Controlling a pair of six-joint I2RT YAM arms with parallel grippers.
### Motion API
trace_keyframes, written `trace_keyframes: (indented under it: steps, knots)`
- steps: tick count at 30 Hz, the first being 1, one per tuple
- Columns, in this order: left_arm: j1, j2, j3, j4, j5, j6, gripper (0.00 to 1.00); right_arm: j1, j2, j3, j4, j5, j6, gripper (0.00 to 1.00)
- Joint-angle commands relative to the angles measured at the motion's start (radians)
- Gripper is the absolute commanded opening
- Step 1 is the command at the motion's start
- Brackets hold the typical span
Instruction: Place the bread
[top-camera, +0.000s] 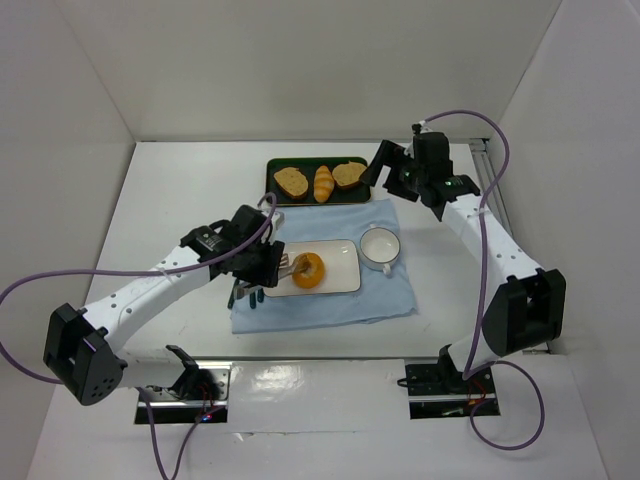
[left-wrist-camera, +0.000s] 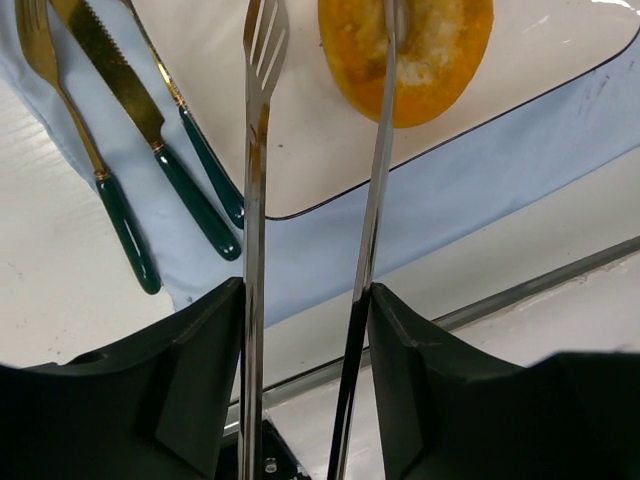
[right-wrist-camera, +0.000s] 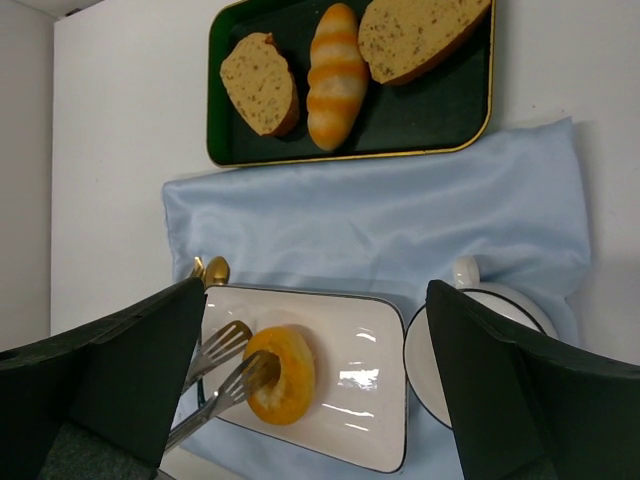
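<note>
The bread (top-camera: 308, 270) is a glossy orange ring bun lying on the white rectangular plate (top-camera: 342, 258). My left gripper (top-camera: 262, 265) is partly open around metal tongs (top-camera: 290, 266) with fork-like tips. In the left wrist view the gripper (left-wrist-camera: 305, 300) holds both tong arms (left-wrist-camera: 255, 150); one arm crosses the bread (left-wrist-camera: 410, 60), the other lies over the bare plate (left-wrist-camera: 300, 150). In the right wrist view one tong tip (right-wrist-camera: 215, 365) sits in the hole of the bread (right-wrist-camera: 285, 380), the other beside it. My right gripper (top-camera: 388, 167) is open and empty, high above the cloth (right-wrist-camera: 315, 290).
A dark green tray (top-camera: 271, 180) at the back holds two toast slices and a ridged roll (right-wrist-camera: 335, 75). A white cup (top-camera: 380, 246) stands right of the plate. Green-handled cutlery (left-wrist-camera: 130, 110) lies left of the plate on the blue cloth (top-camera: 330, 310).
</note>
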Motion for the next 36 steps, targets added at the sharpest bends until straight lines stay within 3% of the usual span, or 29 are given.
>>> trace_keyframes:
  steps: [1, 21, 27, 36]
  knots:
    - [-0.004, -0.009, 0.03, -0.029, -0.049, -0.018, 0.63, -0.006, -0.021, -0.009, 0.07, -0.034, 0.022, 0.98]
    - [0.006, -0.114, 0.222, -0.069, -0.144, -0.037, 0.66, -0.006, -0.012, -0.048, 0.089, -0.071, 0.041, 0.97]
    - [0.087, -0.23, 0.089, 0.031, -0.308, -0.084, 0.66, -0.015, -0.03, -0.057, 0.07, -0.071, 0.021, 0.97]
    - [0.311, -0.262, -0.129, 0.16, -0.308, -0.07, 0.66, -0.015, -0.03, -0.068, 0.061, -0.092, 0.002, 0.97]
